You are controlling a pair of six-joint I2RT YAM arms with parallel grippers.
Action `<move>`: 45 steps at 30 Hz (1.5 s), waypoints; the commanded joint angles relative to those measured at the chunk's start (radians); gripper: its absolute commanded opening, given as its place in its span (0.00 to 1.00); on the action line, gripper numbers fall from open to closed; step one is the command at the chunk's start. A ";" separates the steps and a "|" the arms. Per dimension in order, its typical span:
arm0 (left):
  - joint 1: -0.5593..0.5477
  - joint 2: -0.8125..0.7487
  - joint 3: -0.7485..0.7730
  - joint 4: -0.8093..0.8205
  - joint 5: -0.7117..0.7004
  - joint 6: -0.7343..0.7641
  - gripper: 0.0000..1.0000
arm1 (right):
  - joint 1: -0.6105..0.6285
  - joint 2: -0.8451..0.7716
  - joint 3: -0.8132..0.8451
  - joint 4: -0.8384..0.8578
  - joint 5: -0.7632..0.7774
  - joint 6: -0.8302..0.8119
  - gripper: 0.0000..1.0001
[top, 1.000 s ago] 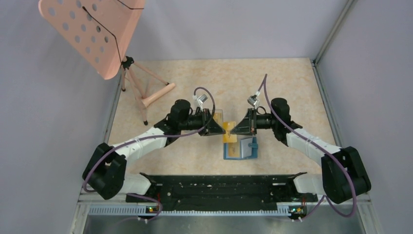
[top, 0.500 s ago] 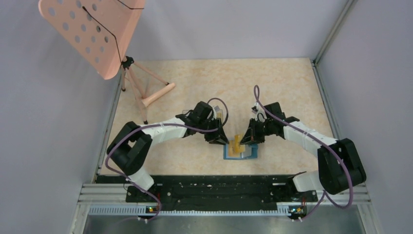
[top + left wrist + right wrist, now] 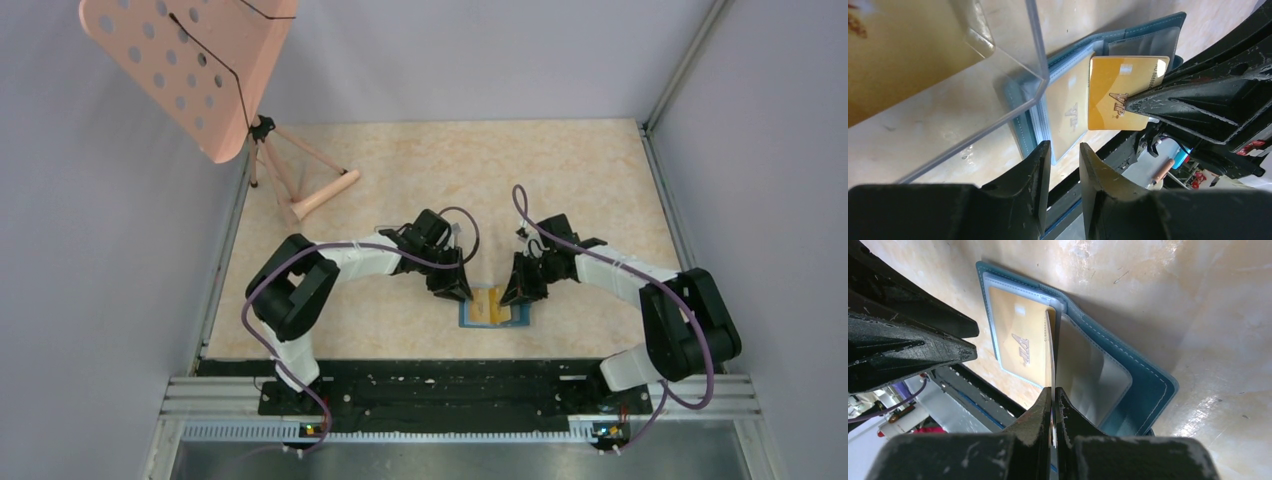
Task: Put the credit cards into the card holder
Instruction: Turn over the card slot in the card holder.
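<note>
The teal card holder (image 3: 495, 318) lies open between both grippers. In the right wrist view the holder (image 3: 1143, 385) has one orange-yellow card (image 3: 1015, 342) in its left clear pocket. My right gripper (image 3: 1053, 390) is shut on a second orange-yellow card (image 3: 1050, 347), seen edge-on, standing upright over the fold. In the left wrist view that held card (image 3: 1120, 92) hangs above the holder (image 3: 1135, 35), and the pocketed card (image 3: 1068, 115) shows below. My left gripper (image 3: 1064, 150) is slightly open and empty, just left of the holder. No whitish cards show.
A clear plastic box (image 3: 948, 50) sits close beside the holder on the left gripper's side. A pink music stand (image 3: 190, 60) on a tripod (image 3: 300, 195) stands at the back left. The black rail (image 3: 450, 380) runs along the near edge.
Both grippers came down and nearer, from above the clear box to the card holder. The orange-yellow card travelled with the right gripper; the left gripper now stands free of it.
</note>
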 commanded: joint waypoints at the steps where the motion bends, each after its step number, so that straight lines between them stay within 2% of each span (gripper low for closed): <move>1: -0.006 0.027 0.032 0.025 0.025 0.010 0.32 | -0.002 0.016 -0.001 -0.026 0.070 -0.045 0.00; 6: -0.017 0.055 0.064 -0.007 0.015 0.028 0.33 | -0.002 0.020 -0.001 -0.030 0.073 -0.050 0.00; 12: -0.058 0.091 0.176 -0.188 -0.105 0.115 0.38 | -0.004 -0.008 0.020 -0.047 0.070 -0.050 0.00; 17: -0.084 0.123 0.247 -0.289 -0.179 0.154 0.39 | -0.005 -0.057 0.039 -0.057 0.059 -0.045 0.00; 25: -0.117 0.148 0.307 -0.376 -0.263 0.194 0.44 | -0.004 -0.058 0.029 -0.073 0.108 -0.055 0.00; 29: -0.120 0.149 0.306 -0.352 -0.237 0.193 0.45 | -0.004 -0.023 0.008 -0.058 0.107 -0.059 0.00; 31: -0.122 0.153 0.304 -0.332 -0.212 0.192 0.43 | -0.005 -0.011 0.000 -0.049 0.105 -0.057 0.00; 36: -0.131 0.165 0.333 -0.334 -0.177 0.205 0.30 | -0.004 0.002 -0.003 -0.040 0.095 -0.061 0.00; 45: -0.163 0.181 0.419 -0.417 -0.214 0.246 0.26 | -0.004 0.007 -0.008 -0.033 0.081 -0.064 0.00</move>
